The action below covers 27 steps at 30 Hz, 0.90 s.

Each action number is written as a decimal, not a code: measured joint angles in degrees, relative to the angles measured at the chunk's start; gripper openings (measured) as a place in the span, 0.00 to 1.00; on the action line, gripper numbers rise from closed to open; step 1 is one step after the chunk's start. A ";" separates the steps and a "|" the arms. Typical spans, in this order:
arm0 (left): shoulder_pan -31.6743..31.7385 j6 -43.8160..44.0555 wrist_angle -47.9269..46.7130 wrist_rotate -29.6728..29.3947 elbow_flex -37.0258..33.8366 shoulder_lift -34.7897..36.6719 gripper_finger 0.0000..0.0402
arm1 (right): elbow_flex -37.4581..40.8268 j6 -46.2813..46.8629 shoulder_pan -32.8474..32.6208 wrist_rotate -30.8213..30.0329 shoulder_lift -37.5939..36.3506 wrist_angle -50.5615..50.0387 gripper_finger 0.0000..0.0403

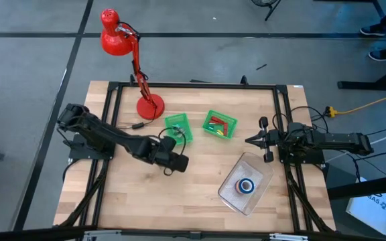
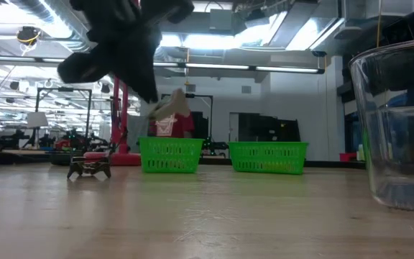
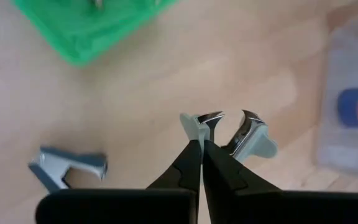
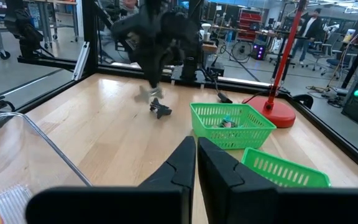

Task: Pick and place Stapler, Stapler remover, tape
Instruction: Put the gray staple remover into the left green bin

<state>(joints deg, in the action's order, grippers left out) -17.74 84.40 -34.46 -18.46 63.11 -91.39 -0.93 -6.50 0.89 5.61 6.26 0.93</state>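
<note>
My left gripper [image 1: 181, 161] hangs over the middle of the table, shut on a pale grey-blue staple remover [image 3: 238, 134] with chrome claws. A second staple remover [image 3: 67, 167] lies on the wood just beside it, also visible in the low view [image 2: 90, 167]. Rolls of tape [image 1: 246, 185], blue and pink-red, sit inside a clear container [image 1: 233, 194] at the near right. My right gripper [image 1: 250, 140] waits shut at the table's right edge, pointing level across the table. I cannot make out the stapler. My left gripper pinches one plastic wing of the staple remover [image 3: 193, 126] between its two fingertips. The fingers slant down from the table's left side. The remover is lifted clear of the table [image 2: 167, 108], its claws and other wing [image 3: 257, 144] sticking out beyond the fingertips.
Two green baskets [image 1: 177, 127] [image 1: 220, 124] stand at the table's far middle, each with small pieces inside. A red desk lamp's base [image 1: 149, 106] stands at the far left of them. Bare wood lies near the front edge [image 1: 179, 201].
</note>
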 joint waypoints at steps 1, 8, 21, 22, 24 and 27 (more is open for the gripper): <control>0.43 -0.63 0.02 -0.67 0.00 0.55 0.01 | -0.01 0.00 0.02 -0.01 -0.02 -0.01 0.05; 4.79 -5.38 -0.04 -4.26 0.00 3.88 0.01 | -0.01 0.00 0.02 -0.01 -0.01 -0.02 0.05; 17.29 -17.99 -3.45 -3.61 0.00 7.69 0.01 | -0.02 0.00 0.02 0.00 0.00 0.00 0.05; 18.01 -18.57 -4.10 -3.89 0.00 7.67 0.01 | -0.02 0.00 0.02 -0.02 0.00 -0.02 0.05; 19.26 -19.57 -4.85 -5.01 0.00 7.64 0.01 | -0.02 0.00 0.02 -0.02 0.00 -0.02 0.05; 21.18 -21.86 -5.49 -5.80 0.00 7.56 0.01 | -0.02 0.00 0.00 0.00 0.00 -0.02 0.05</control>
<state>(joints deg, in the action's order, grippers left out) 3.45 62.54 -39.95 -24.26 63.11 -83.83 -0.95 -6.51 0.89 5.61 6.26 0.91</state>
